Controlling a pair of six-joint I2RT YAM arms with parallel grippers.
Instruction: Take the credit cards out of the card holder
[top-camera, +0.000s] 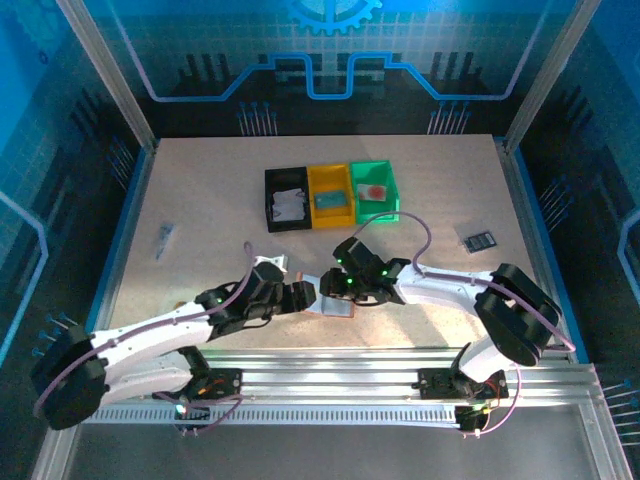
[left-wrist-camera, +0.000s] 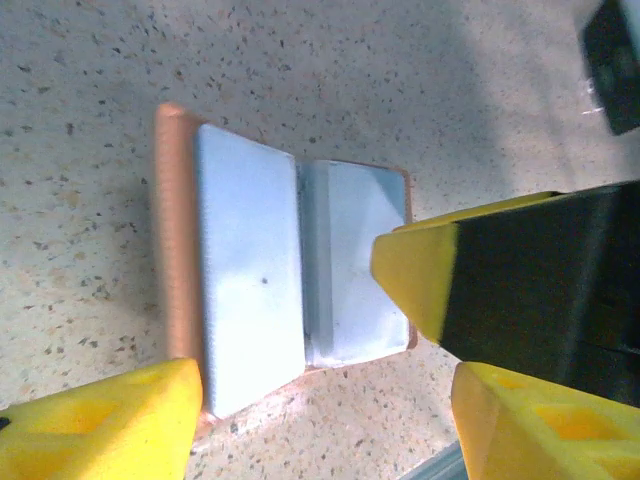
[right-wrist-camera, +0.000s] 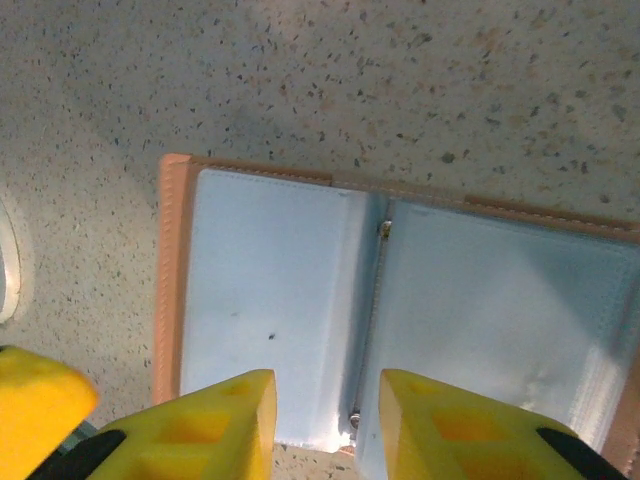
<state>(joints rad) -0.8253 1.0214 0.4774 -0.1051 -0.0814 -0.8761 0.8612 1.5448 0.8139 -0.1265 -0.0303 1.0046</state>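
Card holder: lies open and flat, pale blue pockets up, near the front edge of the table, between the two grippers.
Left gripper: fingers wide apart, gripping nothing, over the holder's edge.
Right gripper: fingers a narrow gap apart, straddling the fold, clamped on nothing.
Bins: black bin, yellow bin, green bin, side by side, well beyond the holder.
Cards: pale pieces in the black bin, a bluish one in the yellow, a red-marked one in the green.

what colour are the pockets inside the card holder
Pale blue pockets; the card holder around them is pinkish-tan. Clearest in the right wrist view.
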